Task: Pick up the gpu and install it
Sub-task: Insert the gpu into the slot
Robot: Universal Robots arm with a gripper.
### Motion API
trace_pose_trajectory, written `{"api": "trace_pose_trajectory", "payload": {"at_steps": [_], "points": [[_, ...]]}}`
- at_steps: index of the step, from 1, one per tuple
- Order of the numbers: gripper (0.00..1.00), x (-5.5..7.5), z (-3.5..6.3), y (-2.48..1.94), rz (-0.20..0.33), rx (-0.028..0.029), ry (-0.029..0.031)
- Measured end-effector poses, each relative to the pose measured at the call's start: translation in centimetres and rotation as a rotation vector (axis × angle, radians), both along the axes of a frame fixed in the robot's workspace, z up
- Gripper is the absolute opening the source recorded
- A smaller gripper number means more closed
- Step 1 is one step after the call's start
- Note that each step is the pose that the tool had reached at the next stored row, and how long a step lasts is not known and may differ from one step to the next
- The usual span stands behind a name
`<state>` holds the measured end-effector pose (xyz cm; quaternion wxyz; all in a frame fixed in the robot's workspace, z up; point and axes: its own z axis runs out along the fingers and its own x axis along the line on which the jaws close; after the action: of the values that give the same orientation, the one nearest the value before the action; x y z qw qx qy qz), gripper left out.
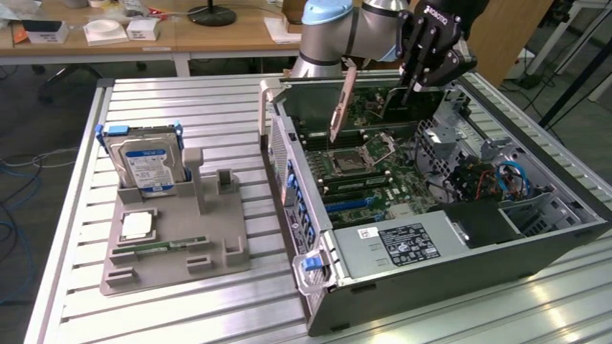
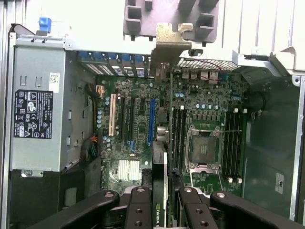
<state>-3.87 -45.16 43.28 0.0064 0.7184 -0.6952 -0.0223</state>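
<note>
Although the wrist view shows you the card only edge-on, the gripper [image 2: 164, 202] is plainly clamped on the gpu [image 2: 160, 176], with a black finger [image 2: 140, 207] pressed against each flat face near one end. In the exterior view the gripper [image 1: 413, 79] carries the gpu [image 1: 342, 100] upright on its long edge, raised over the far end of the open computer case [image 1: 459, 294] and not yet seated. From the wrist, the card runs just beside the blue expansion slot [image 2: 152, 119] on the motherboard [image 2: 128, 138]. You cannot tell from here whether it is truly over a slot.

Treat the card as light and stiff but fragile. It is a thin board that will not flex, yet its soldered parts and contact edge should take no pinch. Hold it by the flat faces, as now, and keep clear of the lower edge. Because the grip sits toward one end, the card may tilt under any side load.

It looks slim and dark along the edge, with a green logo patch by the fingers and a pale metal end bracket [image 2: 167, 43] at the far end.

Further out you have the grey power supply [image 1: 402, 244], and beyond the case a hard drive [image 1: 143, 165] standing in a grey fixture [image 1: 172, 265].
</note>
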Motion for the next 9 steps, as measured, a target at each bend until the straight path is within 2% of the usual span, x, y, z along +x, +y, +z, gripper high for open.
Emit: {"api": "trace_pose_trajectory", "payload": {"at_steps": [9], "points": [[0.26,0.01,-0.42,0.01,0.0,0.0,-0.0002]]}}
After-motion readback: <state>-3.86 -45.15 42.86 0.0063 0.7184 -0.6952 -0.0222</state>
